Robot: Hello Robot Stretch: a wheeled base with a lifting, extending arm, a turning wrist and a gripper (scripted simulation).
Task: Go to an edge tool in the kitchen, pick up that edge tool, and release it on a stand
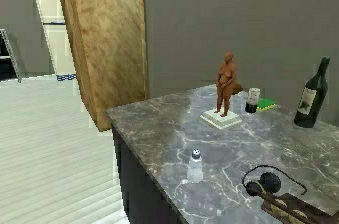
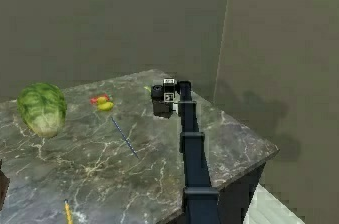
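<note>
**Step in hand (judged): position the gripper for the pick.**

1. Locate the target. In the arm side view a thin dark sliver lies flat on the marble countertop. Its shape suggests the edge tool, but it is too small to confirm.
2. Note the gripper at the far end of the arm, above the counter. The sliver lies near it, at about 8 o'clock. The state of the jaws cannot be told, nor whether the gripper holds anything.
3. Bring the gripper toward 8 o'clock. Set the fingers across the sliver's long axis, not along it.
4. Descend low: a flat, thin item probably leaves little to grasp.
5. Keep clear of the small red-and-yellow fruit at 9 o'clock from the gripper, and of the green head of lettuce beyond it.
6. In the forward view, a brown statuette and a dark bottle stand on the counter; avoid sweeping them.
</note>
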